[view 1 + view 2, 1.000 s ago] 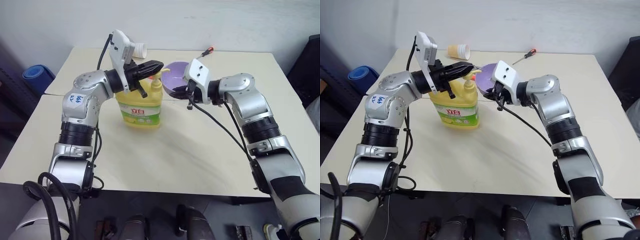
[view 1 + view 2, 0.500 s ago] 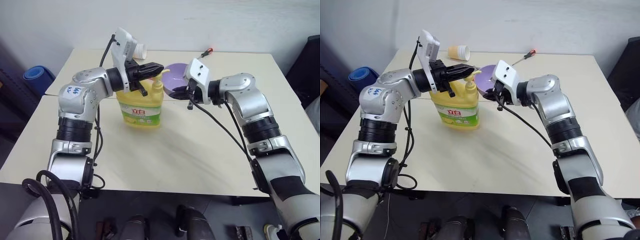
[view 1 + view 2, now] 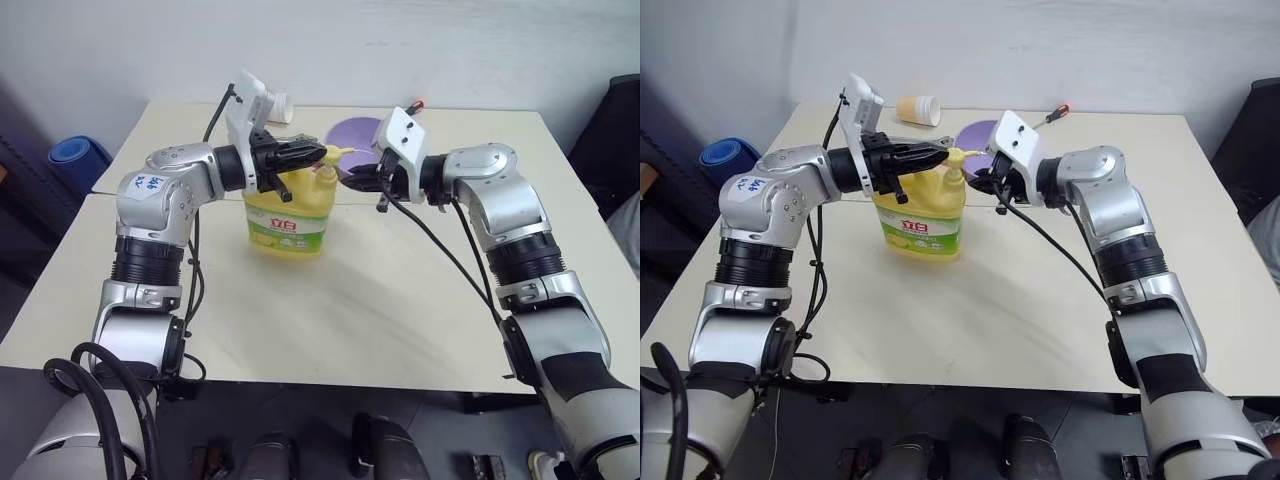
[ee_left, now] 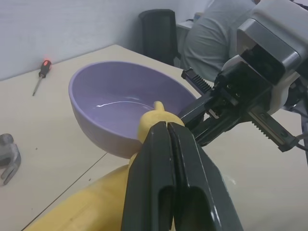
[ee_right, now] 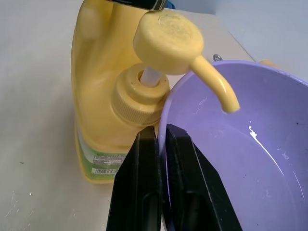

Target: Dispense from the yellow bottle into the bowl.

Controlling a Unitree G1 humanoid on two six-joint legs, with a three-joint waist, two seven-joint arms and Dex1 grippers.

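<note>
Since a second ago the bowl (image 3: pixel 978 133) has barely moved, staying near the pump head, and the left gripper (image 3: pixel 936 153) has levelled out over that head. The yellow bottle (image 3: pixel 923 216) stands upright on the table (image 3: pixel 1040 300), its long axis vertical, its label facing the robot. The curved spout of the pump nozzle (image 5: pixel 169 42) reaches over the bowl's near rim, its tip hanging above the lavender interior, where a thin streak of liquid already lies.

The right gripper (image 5: pixel 156 139) is clamped on the bowl's rim, one finger outside the wall and one inside, holding the bowl tilted slightly toward the bottle and clear of the table. The left gripper, fingers pressed together and holding nothing, lies directly over the pump head, pointing level toward the bowl; whether it actually touches the cap cannot be told.

The left arm is the one placed for the pump stroke: upper arm forward, forearm swung inward across the bottle's top. The right arm mirrors it, elbow out, wrist bent inward. The coming move looks like a straight downward press, and it depends on the spout tip staying inside the rim.

A paper cup (image 3: pixel 918 109) and a screwdriver (image 3: pixel 1053 115) lie at the table's far side, well apart.
</note>
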